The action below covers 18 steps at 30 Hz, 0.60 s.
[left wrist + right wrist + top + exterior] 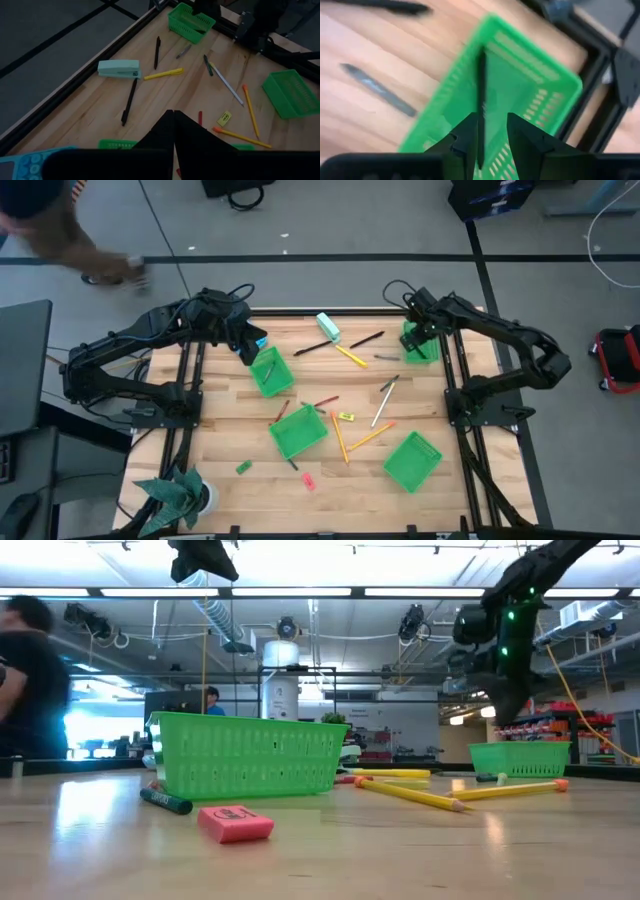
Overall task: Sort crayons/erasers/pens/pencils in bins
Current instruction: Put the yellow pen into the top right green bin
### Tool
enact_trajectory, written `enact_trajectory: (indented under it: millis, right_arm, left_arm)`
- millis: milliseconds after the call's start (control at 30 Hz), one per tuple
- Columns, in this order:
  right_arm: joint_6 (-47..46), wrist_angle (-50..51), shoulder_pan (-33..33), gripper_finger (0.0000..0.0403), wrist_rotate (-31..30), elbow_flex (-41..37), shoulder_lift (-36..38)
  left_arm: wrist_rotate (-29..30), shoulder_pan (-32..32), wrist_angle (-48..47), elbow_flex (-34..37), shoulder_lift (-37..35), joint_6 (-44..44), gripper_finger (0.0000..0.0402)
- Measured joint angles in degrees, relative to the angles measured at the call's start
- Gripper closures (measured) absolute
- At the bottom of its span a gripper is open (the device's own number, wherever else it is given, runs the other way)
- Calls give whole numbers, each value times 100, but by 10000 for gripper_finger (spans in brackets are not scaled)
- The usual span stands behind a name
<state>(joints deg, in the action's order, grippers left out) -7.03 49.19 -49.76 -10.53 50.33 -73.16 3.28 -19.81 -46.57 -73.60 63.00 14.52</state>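
Right pincer sits over the far-right bin, fingers parted w/ a dark pen standing between them, pen pointing down into the bin. Cannot tell if the pads touch it; gap looks wider than the pen, so judged a release over the pen bin. Placement makes sense: bin sits at the table corner nearest that arm's base.

Left pincer hovers near the table's far-left side, fingers pressed together, nothing between them. Judged idle or lining up its next pick.

Remaining items, moving outward:
- dark pens & yellow pen lie loose by the teal stapler, far side.
- pencils lie mid-table btwn two nearer bins.
- erasers: yellow one mid-table, pink one near front edge.

Risk: pen could tip against the bin rim if let go at an angle.
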Motion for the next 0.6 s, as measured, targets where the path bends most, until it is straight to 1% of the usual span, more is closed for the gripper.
enact_trajectory:
  millis: [100,233,400,467,533,600]
  right_arm:
    - [305,1,286,294,142,214,50]
    - [360,-30,779,295,555,570,-30]
    - [498,-216,1475,295,715,957,-461]
    - [508,-321,1660,295,903,1027,-699]
    - [383,-485,1816,295,1141,1079,-975]
    - [255,-575,1901,295,1287,1150,-1256]
  left_arm:
    - [100,0,2,0,4,97,380]
    - [165,0,-7,2,102,242,381]
    - [176,13,167,7,261,300,391]
    - [187,27,518,-9,374,290,391]
    - [188,35,532,7,439,277,388]
    - [188,78,739,-1,505,254,381]
